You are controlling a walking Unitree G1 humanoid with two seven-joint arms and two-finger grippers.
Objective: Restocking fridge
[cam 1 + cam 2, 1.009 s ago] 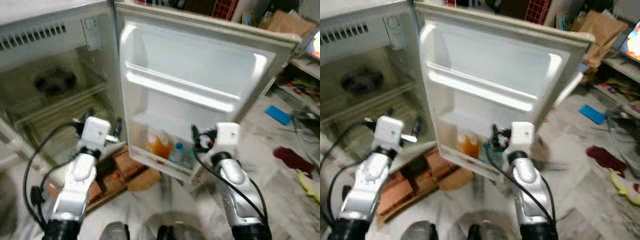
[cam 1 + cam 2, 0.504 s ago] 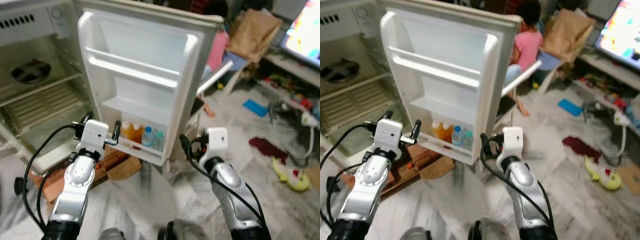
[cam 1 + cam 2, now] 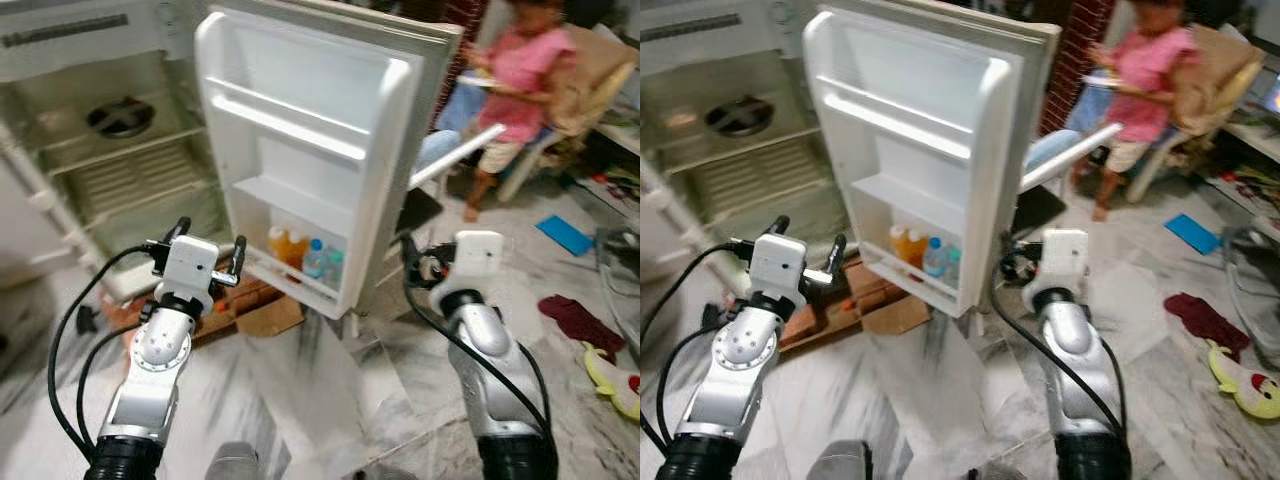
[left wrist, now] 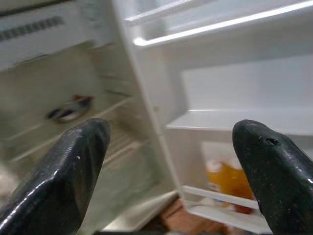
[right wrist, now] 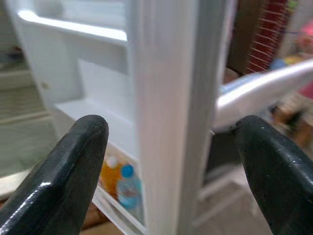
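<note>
The white fridge [image 3: 130,150] stands open, and its door [image 3: 300,120] swings out toward me. On the door's bottom shelf stand two orange juice bottles [image 3: 285,245] and a blue-capped water bottle [image 3: 315,258]. The upper door shelves are bare. A dark bowl [image 3: 120,115] sits on a wire shelf inside. My left gripper [image 3: 210,240] is raised in front of the fridge's lower part, open and empty [image 4: 171,129]. My right gripper [image 3: 418,262] is held near the door's outer edge, also open with nothing in it [image 5: 171,125].
A person in pink [image 3: 520,90] stands in front of a chair behind the door at the right. Cardboard [image 3: 265,315] and wooden blocks lie on the floor under the fridge. A blue item [image 3: 565,233], a red cloth [image 3: 575,315] and a yellow toy [image 3: 615,375] lie on the marble floor at the right.
The whole picture has shifted because the camera moved. The fridge now stands farther off, and the person in pink has come into sight. Both arms keep the same raised pose with open fingers.
</note>
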